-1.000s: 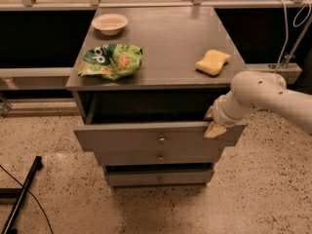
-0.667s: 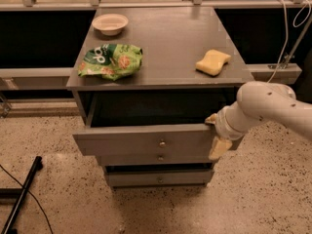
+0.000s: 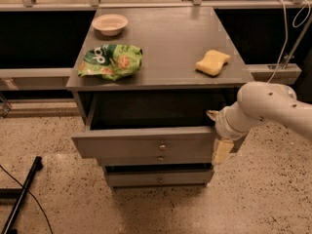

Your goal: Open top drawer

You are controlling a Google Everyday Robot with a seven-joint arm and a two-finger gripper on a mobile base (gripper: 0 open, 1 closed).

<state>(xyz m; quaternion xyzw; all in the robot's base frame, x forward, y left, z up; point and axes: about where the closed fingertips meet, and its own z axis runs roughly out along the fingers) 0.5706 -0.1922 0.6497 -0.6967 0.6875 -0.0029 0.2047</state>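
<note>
The top drawer (image 3: 126,143) is a grey wooden front with a small round brass knob (image 3: 162,146) at its centre. It stands pulled out from the grey cabinet (image 3: 170,43), with a dark open cavity behind it. My gripper (image 3: 218,134) is at the right end of the drawer front, against its edge. The white arm (image 3: 268,108) comes in from the right. Two more grey drawers sit below, the lowest (image 3: 158,179) closed.
On the cabinet top are a beige bowl (image 3: 110,24) at the back left, a green snack bag (image 3: 111,61) at the left and a yellow sponge (image 3: 212,62) at the right. A black pole (image 3: 22,199) lies on the speckled floor at the left. Cables (image 3: 287,38) hang at the right.
The top drawer front has come a little further out toward the camera. My gripper has moved outward with it, along the right end of the front.
</note>
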